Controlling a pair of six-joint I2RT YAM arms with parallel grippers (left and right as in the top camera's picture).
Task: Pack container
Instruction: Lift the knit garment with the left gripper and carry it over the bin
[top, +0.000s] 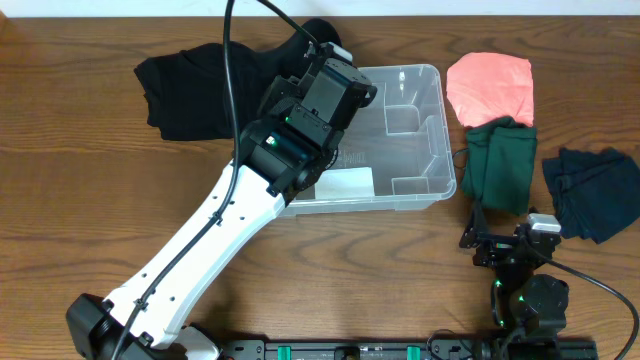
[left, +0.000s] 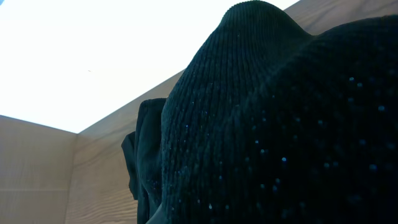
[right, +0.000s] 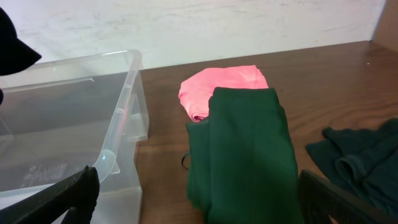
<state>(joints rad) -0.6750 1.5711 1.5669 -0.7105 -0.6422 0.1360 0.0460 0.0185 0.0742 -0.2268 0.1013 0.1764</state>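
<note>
The container (top: 412, 150) is a clear plastic bin with a white label, standing at the table's middle; its near corner also shows in the right wrist view (right: 118, 93). My left gripper (top: 325, 50) reaches over the bin's back left corner to a black knit garment (top: 318, 32). That garment fills the left wrist view (left: 267, 124) and hides the fingers; the gripper looks shut on it. My right gripper (top: 505, 240) is open and empty, low over the table in front of a folded green garment (right: 242, 155); its fingers (right: 199, 186) stand wide apart.
A black shirt (top: 190, 90) lies left of the bin. A pink garment (top: 490, 88), the green garment (top: 500, 160) and a dark blue garment (top: 592, 190) lie right of it; the pink (right: 224, 84) and dark blue (right: 360, 155) ones also show in the right wrist view.
</note>
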